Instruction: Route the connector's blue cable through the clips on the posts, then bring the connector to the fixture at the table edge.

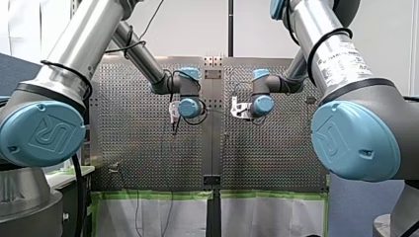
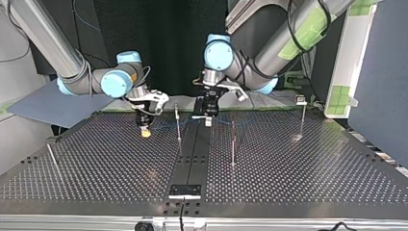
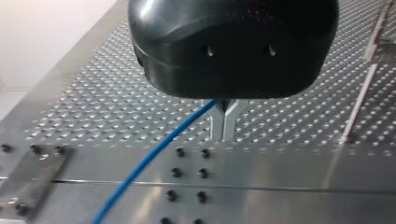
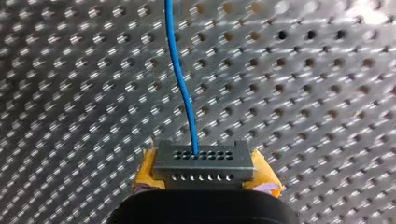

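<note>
A grey connector (image 4: 204, 163) sits clamped between the yellow pads of my right gripper (image 4: 204, 173), which is shut on it. Its blue cable (image 4: 180, 79) runs straight ahead over the perforated table. In the top view my right gripper (image 2: 145, 130) hangs low over the table at the left of the middle strip. My left gripper (image 3: 223, 136), black with metal fingers, is shut on the blue cable (image 3: 149, 158), which trails off beside it over the middle strip. In the top view my left gripper (image 2: 205, 117) hovers at the far end of that strip.
Thin posts stand on the table: one (image 2: 178, 122) between the grippers, one (image 2: 233, 144) nearer the front, one (image 2: 303, 119) at the right, and a leaning one (image 2: 51, 155) at the left. A dark fixture (image 2: 184, 191) sits at the near table edge.
</note>
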You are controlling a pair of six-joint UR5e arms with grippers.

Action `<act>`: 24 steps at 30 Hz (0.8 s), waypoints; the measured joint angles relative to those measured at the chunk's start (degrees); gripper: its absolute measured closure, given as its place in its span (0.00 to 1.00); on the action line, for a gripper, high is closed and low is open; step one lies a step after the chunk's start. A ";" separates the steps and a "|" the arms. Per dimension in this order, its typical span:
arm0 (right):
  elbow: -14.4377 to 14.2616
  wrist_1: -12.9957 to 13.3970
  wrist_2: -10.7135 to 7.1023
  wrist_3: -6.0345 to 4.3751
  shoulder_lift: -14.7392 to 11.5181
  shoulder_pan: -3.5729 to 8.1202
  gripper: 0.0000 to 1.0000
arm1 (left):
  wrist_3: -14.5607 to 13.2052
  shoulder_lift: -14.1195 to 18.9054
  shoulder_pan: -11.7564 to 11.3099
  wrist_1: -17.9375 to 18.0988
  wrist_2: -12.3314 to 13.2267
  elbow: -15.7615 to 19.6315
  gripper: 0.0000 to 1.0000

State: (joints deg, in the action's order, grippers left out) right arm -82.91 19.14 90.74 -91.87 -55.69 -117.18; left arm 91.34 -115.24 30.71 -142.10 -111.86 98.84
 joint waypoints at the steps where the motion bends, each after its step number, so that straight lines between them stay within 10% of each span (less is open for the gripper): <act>1: -0.36 0.08 0.33 0.13 -0.02 0.00 1.00 | 0.10 -0.41 0.09 0.25 -0.01 0.00 1.00; 24: -10.46 6.44 2.93 1.10 -0.11 -1.48 1.00 | 1.72 -2.91 -0.35 4.08 0.54 3.47 1.00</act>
State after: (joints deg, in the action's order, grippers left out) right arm -93.37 25.59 93.67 -90.77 -55.80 -118.66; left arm 93.06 -118.15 30.36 -138.01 -111.32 102.31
